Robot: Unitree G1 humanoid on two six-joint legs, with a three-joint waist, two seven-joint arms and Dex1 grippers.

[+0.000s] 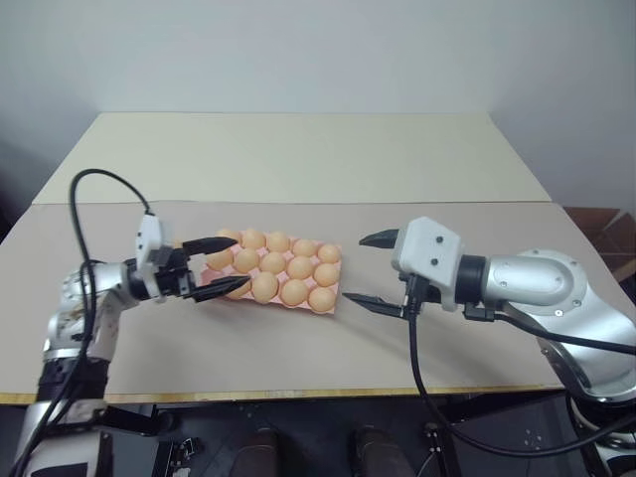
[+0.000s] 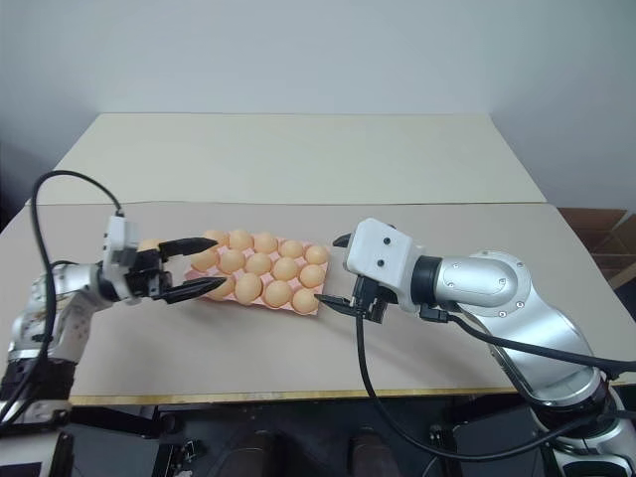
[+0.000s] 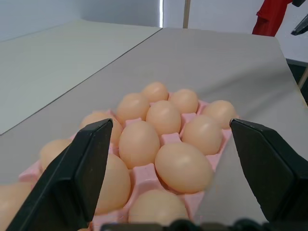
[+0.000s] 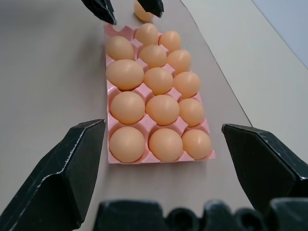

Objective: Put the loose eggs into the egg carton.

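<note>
Egg carton (image 1: 328, 304) lies between both open jaws.

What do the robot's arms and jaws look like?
The left arm is thin, silver and black, with a loose black cable looping over it. The right arm is fat, shiny and silver, with a white boxy wrist and black cables hanging below. The left gripper and the right gripper each have two black pointed fingers.
</note>
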